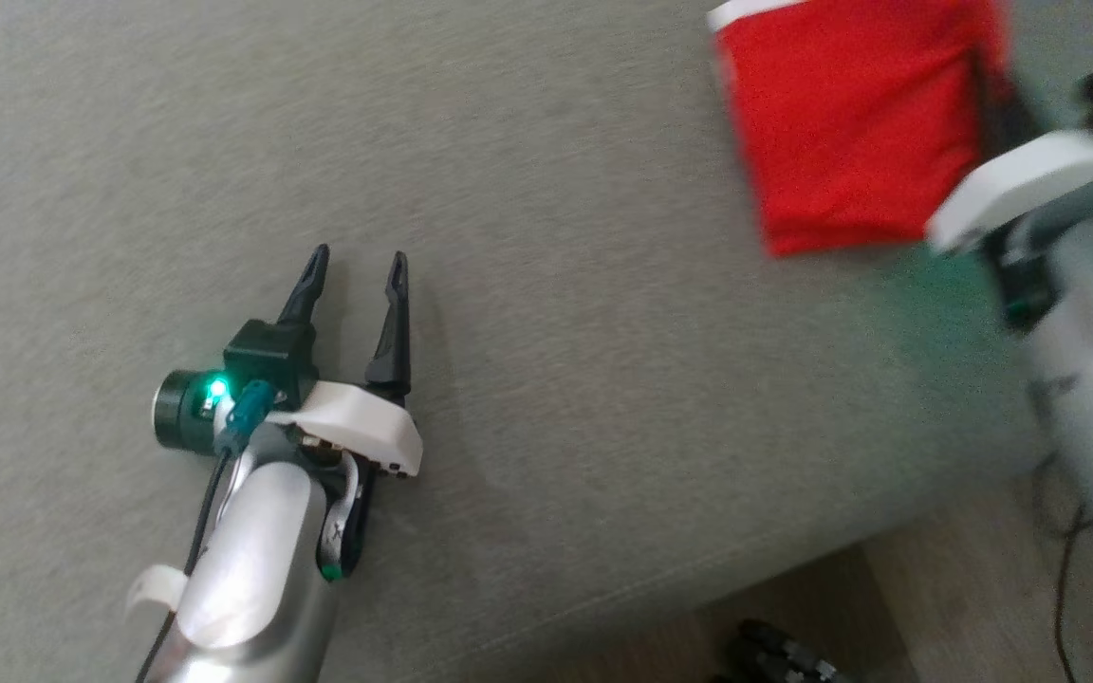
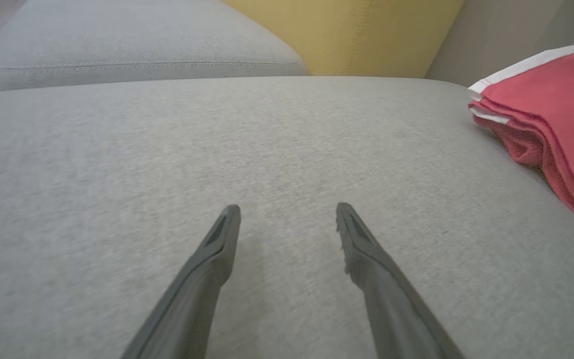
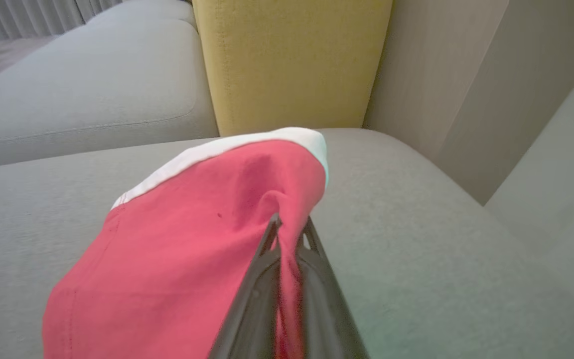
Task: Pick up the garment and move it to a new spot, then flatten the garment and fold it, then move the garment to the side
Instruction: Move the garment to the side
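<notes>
My right hand [image 3: 292,219] is closed on the garment [image 3: 192,249], with red cloth pinched between its two fingers and rising in a small ridge at their tips. My left hand [image 1: 359,254] is spread wide and holds nothing; it sits low over bare fabric, fingers pointing forward.

Under both hands is a grey sofa seat [image 1: 603,379] with a fine, flat weave. Ahead of my right hand stands a yellow back cushion [image 3: 292,65], and to its right rise plain grey upholstered panels. To the left of that cushion a neighbouring seat [image 3: 77,89] lies across a stitched seam, and beyond it there are pale curtains [image 3: 18,15] at the far left. Behind my hands the seat ends at a rounded front edge, with brown floor [image 1: 964,588] below it.

The garment [image 1: 850,123] is red and folded. It lies on the seat forward and to the right of my left hand [image 2: 288,208], well apart from it. From my right hand it spreads out to the left. Its long axis runs roughly along my right fingers, from beside my wrist away towards the yellow cushion. The white band [image 3: 227,149] is its far end and points at that cushion. Seen from my left hand, the garment [image 2: 556,114] shows a stacked edge of several layers.
</notes>
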Tool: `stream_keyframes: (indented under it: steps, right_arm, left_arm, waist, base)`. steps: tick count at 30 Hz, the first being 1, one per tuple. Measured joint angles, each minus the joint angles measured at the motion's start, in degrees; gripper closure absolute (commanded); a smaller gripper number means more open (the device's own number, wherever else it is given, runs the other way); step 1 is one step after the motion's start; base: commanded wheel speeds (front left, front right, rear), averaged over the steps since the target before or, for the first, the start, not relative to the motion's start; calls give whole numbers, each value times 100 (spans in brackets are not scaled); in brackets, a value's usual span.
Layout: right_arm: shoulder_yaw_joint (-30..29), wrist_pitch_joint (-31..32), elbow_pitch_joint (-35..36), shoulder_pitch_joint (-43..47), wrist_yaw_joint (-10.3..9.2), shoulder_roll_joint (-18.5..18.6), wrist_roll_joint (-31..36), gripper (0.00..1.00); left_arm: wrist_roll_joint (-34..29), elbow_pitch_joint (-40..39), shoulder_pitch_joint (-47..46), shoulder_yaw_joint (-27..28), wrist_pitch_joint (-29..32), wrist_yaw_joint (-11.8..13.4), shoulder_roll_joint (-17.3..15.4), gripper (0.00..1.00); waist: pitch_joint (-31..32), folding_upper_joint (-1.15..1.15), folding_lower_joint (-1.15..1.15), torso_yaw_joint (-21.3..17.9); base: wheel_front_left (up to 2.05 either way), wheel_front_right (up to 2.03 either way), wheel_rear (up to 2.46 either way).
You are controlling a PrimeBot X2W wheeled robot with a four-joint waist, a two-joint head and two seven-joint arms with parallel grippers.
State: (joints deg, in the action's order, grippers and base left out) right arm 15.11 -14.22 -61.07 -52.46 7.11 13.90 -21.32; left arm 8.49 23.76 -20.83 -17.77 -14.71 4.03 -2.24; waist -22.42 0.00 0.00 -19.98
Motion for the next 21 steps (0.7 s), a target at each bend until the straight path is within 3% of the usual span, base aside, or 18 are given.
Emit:
stream_keyframes:
  steps: [7, 14, 15, 16, 21]
  right_arm:
    - [-407, 1, -856, -709, 0, 789, 597, 100]
    - [-686, 1, -1037, -1054, 0, 979, 1067, 97]
    - [-788, 1, -1005, -1054, 0, 1010, 1098, 44]
    - [-894, 1, -951, -1052, 0, 1044, 1141, 0]
    - [-1421, -11, -399, -1022, 0, 1159, 1604, 0]
  left_arm:
    - [1, -121, -80, -29, -1, 1, 4, 0]
    - [8, -202, -94, -26, -3, 2, 24, 0]
    - [8, -210, -94, -27, -3, 2, 26, 0]
    - [8, -212, -94, -26, -3, 2, 26, 0]
    - [10, -158, -91, -13, -2, 8, 24, 0]
  waist:
    - [-203, 0, 0, 579]
    - [-341, 0, 0, 870]
    - [-346, 0, 0, 880]
    - [-344, 0, 0, 885]
    - [-268, 0, 0, 886]
  base:
    - [0, 0, 0]
    - [0, 0, 0]
    - [0, 0, 0]
    - [0, 0, 0]
    - [0, 0, 0]
